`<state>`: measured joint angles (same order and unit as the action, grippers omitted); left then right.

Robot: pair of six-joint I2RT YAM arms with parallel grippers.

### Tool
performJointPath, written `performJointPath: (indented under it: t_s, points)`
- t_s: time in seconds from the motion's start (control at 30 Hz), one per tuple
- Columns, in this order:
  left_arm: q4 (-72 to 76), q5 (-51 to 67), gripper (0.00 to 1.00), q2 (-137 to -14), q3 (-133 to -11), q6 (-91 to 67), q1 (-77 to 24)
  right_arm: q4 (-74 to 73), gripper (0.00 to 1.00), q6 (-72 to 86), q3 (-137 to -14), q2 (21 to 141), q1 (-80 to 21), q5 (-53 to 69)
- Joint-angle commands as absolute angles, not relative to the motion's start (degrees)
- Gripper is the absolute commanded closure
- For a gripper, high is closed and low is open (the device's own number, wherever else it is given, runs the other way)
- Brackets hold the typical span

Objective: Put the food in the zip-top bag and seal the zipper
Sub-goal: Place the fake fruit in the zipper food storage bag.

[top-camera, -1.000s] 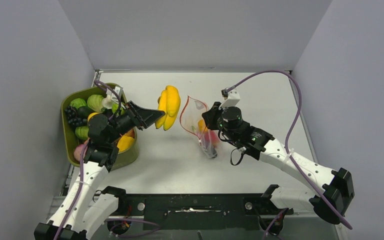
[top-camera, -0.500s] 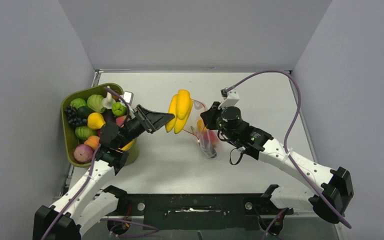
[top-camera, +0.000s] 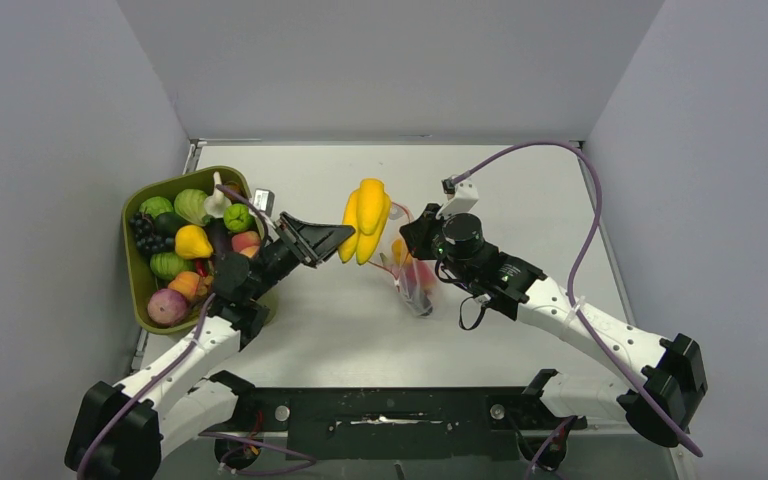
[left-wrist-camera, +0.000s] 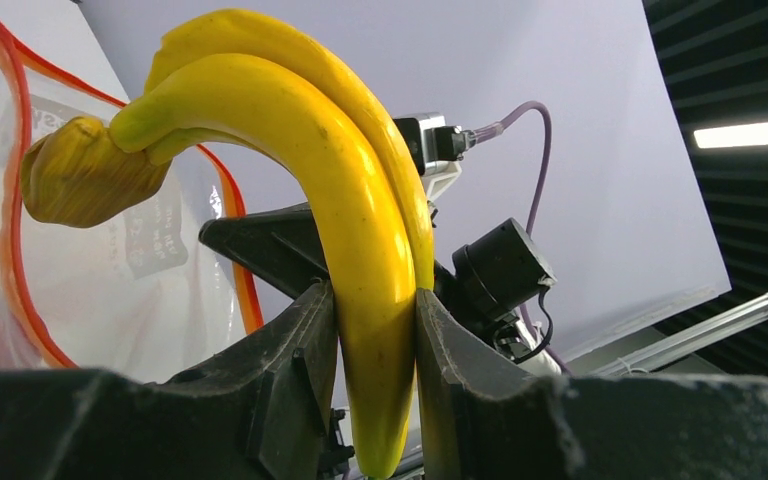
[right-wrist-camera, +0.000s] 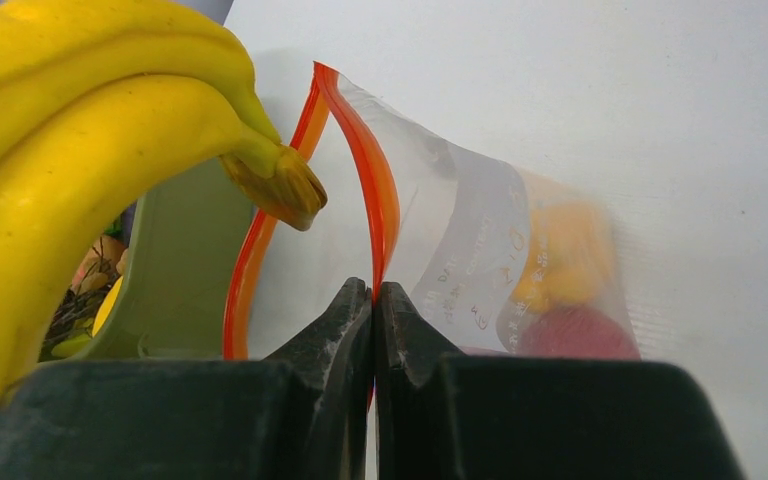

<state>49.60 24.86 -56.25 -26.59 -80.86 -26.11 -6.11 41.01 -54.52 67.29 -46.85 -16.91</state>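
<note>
My left gripper (left-wrist-camera: 375, 300) is shut on a yellow banana bunch (left-wrist-camera: 350, 190), holding it in the air at the mouth of the zip-top bag (top-camera: 407, 262). In the top view the bananas (top-camera: 365, 220) hang just left of the bag. The bunch's brown stem (right-wrist-camera: 285, 185) points into the bag's opening. My right gripper (right-wrist-camera: 373, 295) is shut on the bag's red zipper (right-wrist-camera: 380, 200) edge, holding the mouth open. The clear zip-top bag (right-wrist-camera: 480, 260) holds a yellow piece (right-wrist-camera: 570, 260) and a red piece (right-wrist-camera: 575, 335) of food.
An olive-green tray (top-camera: 138, 270) at the left holds several more toy fruits and vegetables, among them grapes (top-camera: 146, 232), a yellow piece (top-camera: 192, 242) and a pink one (top-camera: 167, 306). Grey walls close in the table on three sides.
My left gripper has carried the bananas to the right, from between tray and bag up to the bag's mouth. The right gripper and bag have stayed put.
</note>
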Motion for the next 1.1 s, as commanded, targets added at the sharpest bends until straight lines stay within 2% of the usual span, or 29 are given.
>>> performJointPath:
  t_s: [0.0, 0.27, 0.77, 0.93, 1.07]
  points:
    - [53.57, 20.74, 0.89, -54.29, -24.97, -80.95, -26.67, -1.32, 1.00, 41.32, -54.58, 67.15, -46.58, -17.17]
    - [48.20, 16.73, 0.91, -52.65, -23.88, -81.25, -27.60, -0.87, 1.00, 41.09, -54.90, 67.56, -46.59, -17.40]
    - [49.30, 12.35, 0.91, -54.49, -20.77, -89.28, -29.64, 3.15, 1.00, 42.32, -53.00, 67.43, -46.58, -14.74]
    - [39.08, 11.69, 0.91, -54.82, -23.88, -87.06, -30.26, 3.52, 1.00, 42.28, -52.90, 67.80, -46.59, -14.03]
    - [36.60, 10.53, 0.90, -54.77, -24.50, -86.05, -30.40, 3.67, 1.00, 42.14, -52.79, 67.47, -46.58, -13.78]
